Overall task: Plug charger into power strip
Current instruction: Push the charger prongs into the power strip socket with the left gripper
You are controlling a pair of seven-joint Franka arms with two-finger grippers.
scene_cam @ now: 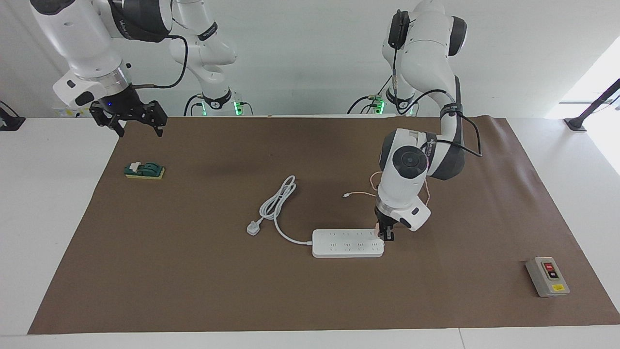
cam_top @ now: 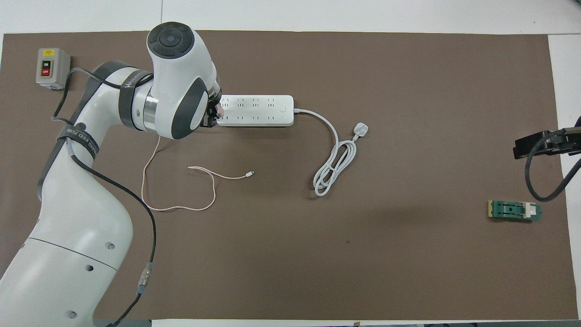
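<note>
The white power strip [scene_cam: 346, 243] [cam_top: 256, 110] lies flat in the middle of the brown mat. My left gripper [scene_cam: 386, 234] points down over the strip's end toward the left arm's side, shut on the small pink charger [scene_cam: 376, 226] [cam_top: 221, 108]. The charger is right at the strip's top face; I cannot tell whether its pins are in a socket. Its thin pink cable [scene_cam: 361, 195] [cam_top: 181, 206] trails over the mat nearer to the robots and ends in a tiny connector [cam_top: 249, 173]. My right gripper [scene_cam: 128, 121] [cam_top: 540, 143] waits open, raised over the middle of the mat's edge at the right arm's end.
The strip's thick white cord [scene_cam: 278, 203] [cam_top: 333, 168] coils beside it and ends in a white three-pin plug [scene_cam: 253, 228] [cam_top: 361, 131]. A grey box with red and black buttons [scene_cam: 547, 276] [cam_top: 52, 68] stands toward the left arm's end. A green block [scene_cam: 144, 170] [cam_top: 515, 210] lies toward the right arm's end.
</note>
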